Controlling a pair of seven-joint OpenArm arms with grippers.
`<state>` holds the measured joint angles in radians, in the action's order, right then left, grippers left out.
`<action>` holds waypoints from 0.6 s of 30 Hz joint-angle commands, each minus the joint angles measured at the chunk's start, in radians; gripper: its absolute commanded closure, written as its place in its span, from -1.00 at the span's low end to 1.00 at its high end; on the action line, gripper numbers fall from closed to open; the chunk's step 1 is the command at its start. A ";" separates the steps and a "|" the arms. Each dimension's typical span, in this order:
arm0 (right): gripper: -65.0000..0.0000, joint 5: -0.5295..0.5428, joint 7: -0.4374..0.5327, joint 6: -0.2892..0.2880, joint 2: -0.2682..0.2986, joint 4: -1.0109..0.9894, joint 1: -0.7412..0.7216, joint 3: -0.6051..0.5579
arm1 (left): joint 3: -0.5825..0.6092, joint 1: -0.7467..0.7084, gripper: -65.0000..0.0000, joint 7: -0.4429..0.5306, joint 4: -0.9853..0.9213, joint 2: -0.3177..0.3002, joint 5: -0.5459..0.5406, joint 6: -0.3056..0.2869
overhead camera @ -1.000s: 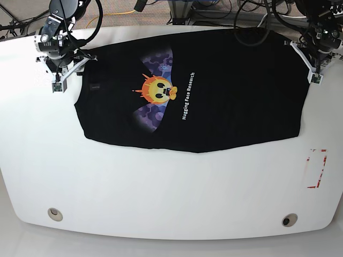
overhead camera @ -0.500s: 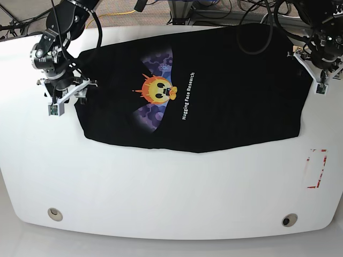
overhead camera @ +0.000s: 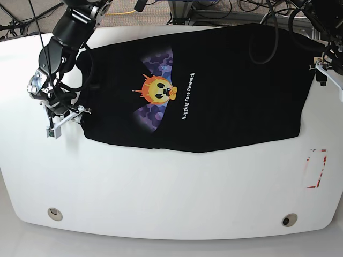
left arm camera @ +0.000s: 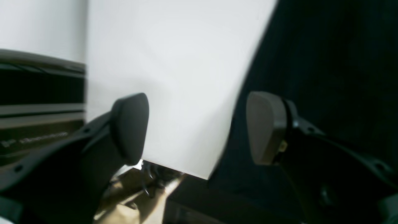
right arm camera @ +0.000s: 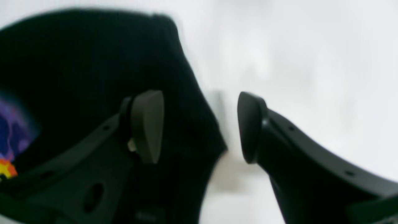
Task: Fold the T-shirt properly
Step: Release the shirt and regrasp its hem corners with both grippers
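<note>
The black T-shirt [overhead camera: 230, 91] lies spread flat on the white table [overhead camera: 161, 187], with its orange face print [overhead camera: 159, 90] and white lettering facing up. My right gripper [overhead camera: 67, 120] is open at the shirt's left edge. In the right wrist view [right arm camera: 199, 124] it straddles the shirt's edge [right arm camera: 93, 62], one finger [right arm camera: 147, 124] over cloth and one [right arm camera: 252, 124] over table. My left gripper [overhead camera: 328, 75] is open at the shirt's right edge. In the left wrist view [left arm camera: 197, 127] one finger [left arm camera: 264, 127] is over the shirt [left arm camera: 326, 62] and one [left arm camera: 130, 127] over table.
A red-marked rectangle [overhead camera: 316, 168] is on the table at the right. Two round holes [overhead camera: 54, 213] [overhead camera: 289, 220] sit near the front edge. Cables and frames stand behind the table. The table's edge [left arm camera: 174, 169] shows close under my left gripper.
My right gripper has moved toward the front along the shirt's left edge. My left gripper has shifted further right, toward the image edge. The shirt's back right part has moved outward.
</note>
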<state>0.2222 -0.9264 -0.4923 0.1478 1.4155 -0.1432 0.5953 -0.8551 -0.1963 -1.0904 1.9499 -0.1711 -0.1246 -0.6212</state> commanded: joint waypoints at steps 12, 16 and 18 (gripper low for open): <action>-0.10 0.024 0.020 -0.085 0.049 -0.178 -0.112 -0.005 | -0.026 0.074 -0.42 0.016 0.013 -0.009 0.003 0.008; -0.09 0.027 0.020 -0.085 0.036 -0.178 -0.111 -0.071 | -0.023 0.128 -0.43 0.016 0.010 -0.009 0.004 0.011; -0.09 0.027 0.022 -0.085 0.036 -0.178 -0.111 -0.087 | -0.022 0.162 -0.43 0.016 -0.001 -0.008 0.004 0.011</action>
<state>0.2413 -0.8978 -0.5694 0.1783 1.2247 -0.2359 0.5224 -0.8761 -0.0689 -1.0924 1.9472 -0.1631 -0.1158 -0.6144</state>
